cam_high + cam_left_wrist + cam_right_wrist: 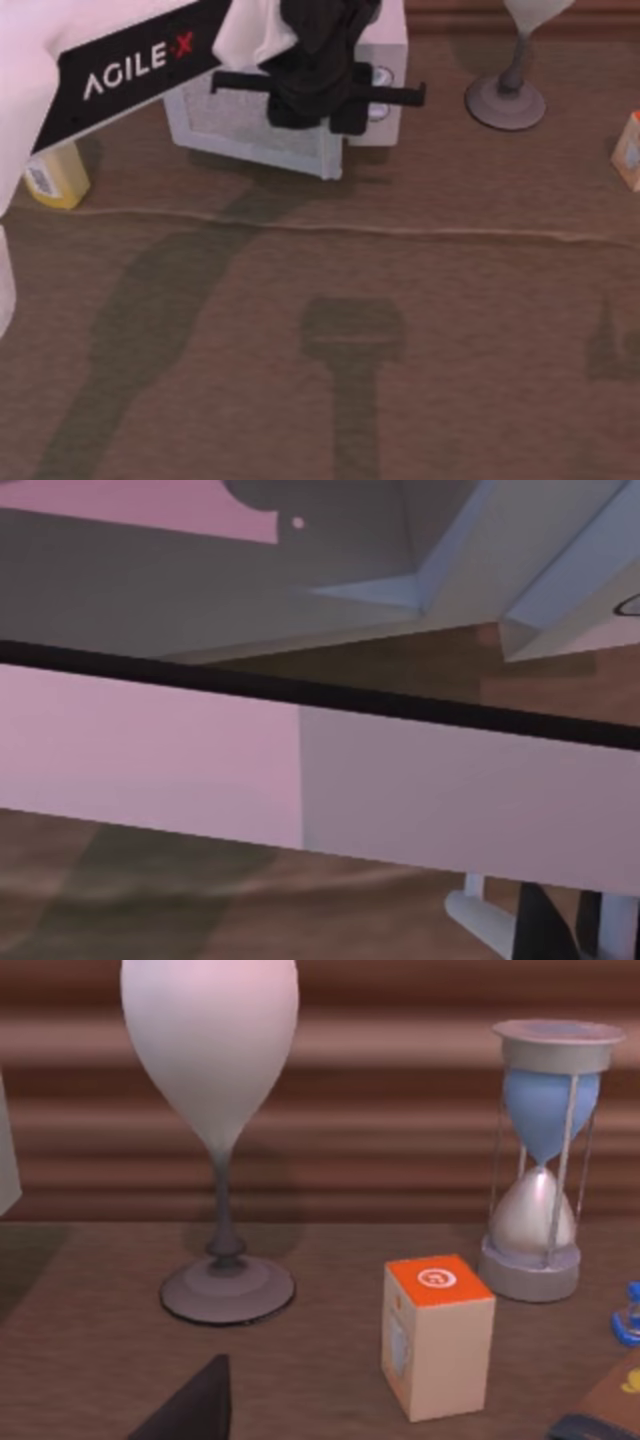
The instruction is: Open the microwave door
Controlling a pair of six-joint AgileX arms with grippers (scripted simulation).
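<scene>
White left arm (pixel 40 60), black band lettered AGILE·X, black tool (pixel 320 85)

Brown table (pixel 420 330) w/ microwave (pixel 385 45); goblet (pixel 505 95); yellow bottle (pixel 55 178) (left edge); orange-topped box (pixel 437 1335); hourglass (pixel 540 1160).

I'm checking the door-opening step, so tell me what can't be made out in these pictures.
- Left gripper: in the top view the wrist hides its fingers.
- Microwave door handle edge: under that gripper in the top view; how far it is open is unclear.
- Microwave: cut off by the top view's upper edge.
- Right gripper: only a dark finger tip shows, in the right wrist view.
</scene>
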